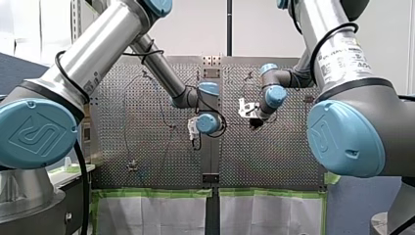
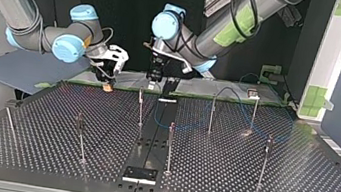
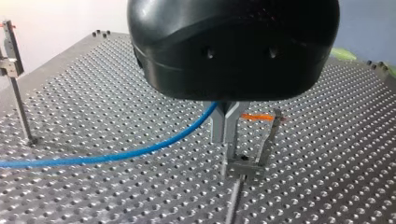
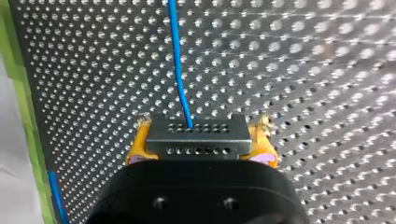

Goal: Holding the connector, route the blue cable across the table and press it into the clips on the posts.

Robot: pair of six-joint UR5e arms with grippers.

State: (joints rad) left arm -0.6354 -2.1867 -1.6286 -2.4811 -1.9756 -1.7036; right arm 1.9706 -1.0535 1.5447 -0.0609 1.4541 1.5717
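Observation:
My right gripper [image 4: 201, 140] is shut on the dark grey connector [image 4: 196, 137], which sits between its yellow pads [image 4: 138, 142]. The blue cable [image 4: 177, 60] leaves the connector and runs ahead over the perforated table. My left gripper [image 3: 227, 137], black with metal fingers, is shut on the blue cable [image 3: 140, 151] just above a post's clip [image 3: 245, 165]. From there the cable trails off sideways across the plate. In the top view my right gripper [image 2: 108, 79] hangs at the far left and my left gripper [image 2: 155, 76] near the far middle, with the cable [image 2: 157, 115] hanging below it.
Several thin posts stand on the table, among them one [image 2: 140, 107] by the centre strip, one [image 2: 212, 113] further right and one [image 2: 265, 160] near the right. A post [image 3: 16, 93] stands off to one side of my left gripper. Green tape [image 4: 25, 107] marks the table's edge.

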